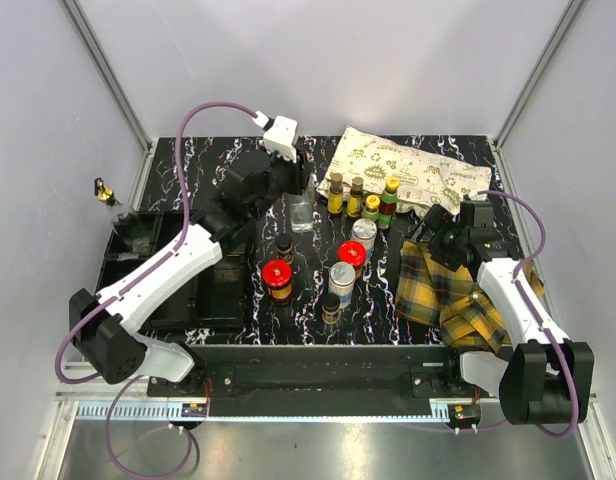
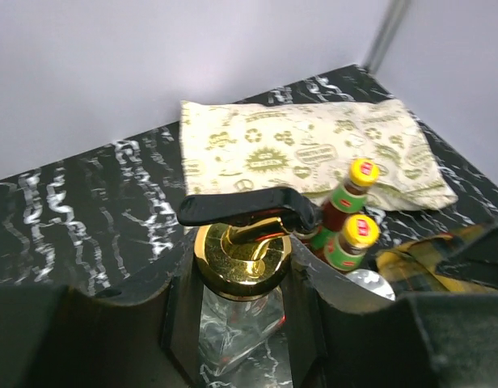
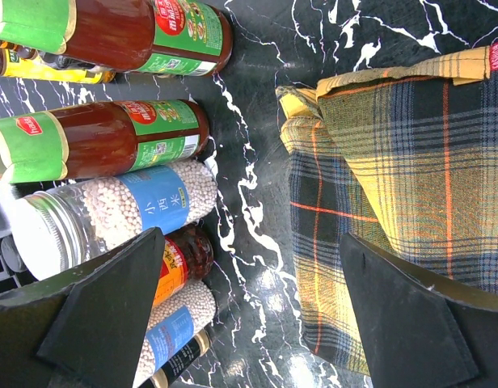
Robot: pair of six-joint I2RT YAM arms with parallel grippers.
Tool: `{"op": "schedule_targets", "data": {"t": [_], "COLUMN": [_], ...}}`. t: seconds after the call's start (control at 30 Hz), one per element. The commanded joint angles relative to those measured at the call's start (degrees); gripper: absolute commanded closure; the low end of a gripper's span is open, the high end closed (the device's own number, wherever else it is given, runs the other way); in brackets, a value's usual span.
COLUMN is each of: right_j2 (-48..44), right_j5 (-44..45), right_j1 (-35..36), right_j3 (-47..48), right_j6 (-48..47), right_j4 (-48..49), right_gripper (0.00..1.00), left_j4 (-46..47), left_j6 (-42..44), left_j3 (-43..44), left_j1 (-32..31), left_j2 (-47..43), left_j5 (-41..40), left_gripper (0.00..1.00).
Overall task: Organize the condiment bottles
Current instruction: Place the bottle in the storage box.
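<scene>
You're boxed in by plain pale walls (image 1: 318, 60) on three sides, no windows anywhere. Bare metal posts (image 1: 108, 75) run up both back corners. Your bench (image 1: 203, 150) has a glossy black top with white marble-style veins, and it throws back soft glare, so the light's pretty even. There's a gold-capped glass bottle in the black tray on the left. Along the near edge there's a metal rail (image 1: 318, 410), then brushed steel sheet (image 1: 318, 452).

Glossy gold-capped glass bottle (image 2: 237, 319); woven plaid cloth (image 3: 411, 153)
</scene>
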Motion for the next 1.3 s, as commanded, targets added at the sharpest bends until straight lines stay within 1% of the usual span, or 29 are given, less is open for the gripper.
{"op": "schedule_targets", "data": {"t": [0.0,0.1,0.23,0.3,0.33,0.4,0.43,0.47,0.6,0.63,0.7,0.73,0.93,1.07,1.27], "right_j2": [-1.4,-0.8,0.1,0.4,0.5,0.3,0.1,-0.1,-0.8,-1.0,-0.8,-0.7,0.1,0.8,1.4], "right_j5": [0.8,0.3,0.1,0.0,0.0,0.2,0.3,0.6,0.9,0.9,0.9,1.0,1.0,0.8,1.0], "right_j1": [-0.2,-0.2,-0.2,-0.1,-0.1,-0.1,-0.1,-0.2,-0.1,-0.2,-0.1,-0.2,-0.2,-0.1,-0.1], "right_j3": [-0.2,-0.1,0.1,0.1,0.1,0.0,-0.3,-0.5,-1.4,-1.9,-2.1,-2.1,-1.9,-1.6,-1.8], "right_j6": [-0.3,-0.3,-0.2,0.2,0.1,0.2,0.3,0.4,0.9,0.9,1.0,1.1,0.9,0.6,0.4], "right_j4": [1.6,1.6,1.8,1.9,1.9,2.2,2.2,2.4,3.2,3.7,4.0,4.1,4.5,4.5,4.6], "right_gripper": [0.0,0.0,0.0,0.0,0.0,0.0,0.0,0.0,0.0,0.0,0.0,0.0,0.0,0.0,0.0], "left_j4": [0.2,-4.3,-7.5,-9.7,-10.6,-13.1,-13.8,-14.1,-16.3,-16.7,-17.7,-18.0,-19.1,-19.4,-20.2], "left_j6": [3.6,3.7,3.2,1.9,-0.1,-2.2,-3.5,-3.9,-4.4,-4.6,-4.5,-4.4,-3.8,-3.8,-3.5], "left_j3": [8.9,11.2,13.0,12.7,12.3,11.5,11.1,9.9,8.9,9.0,9.5,9.8,13.3,16.5,22.2], "left_j1": [0.3,1.1,1.7,3.3,5.3,7.9,10.5,11.8,17.6,20.0,22.2,24.4,30.8,34.5,39.2], "left_j2": [-3.2,-4.4,-5.9,-6.6,-7.4,-8.4,-9.6,-10.2,-12.7,-13.1,-13.2,-13.0,-10.2,-7.3,-2.5], "left_j5": [-11.4,-15.2,-20.3,-21.4,-21.3,-19.4,-18.8,-18.4,-15.7,-15.1,-13.0,-12.4,-7.4,-5.5,-4.8], "left_gripper": [1.0,1.0,1.0,1.0,1.0,1.0,1.0,1.0,1.0,1.0,1.0,1.0,1.0,1.0,1.0]}}
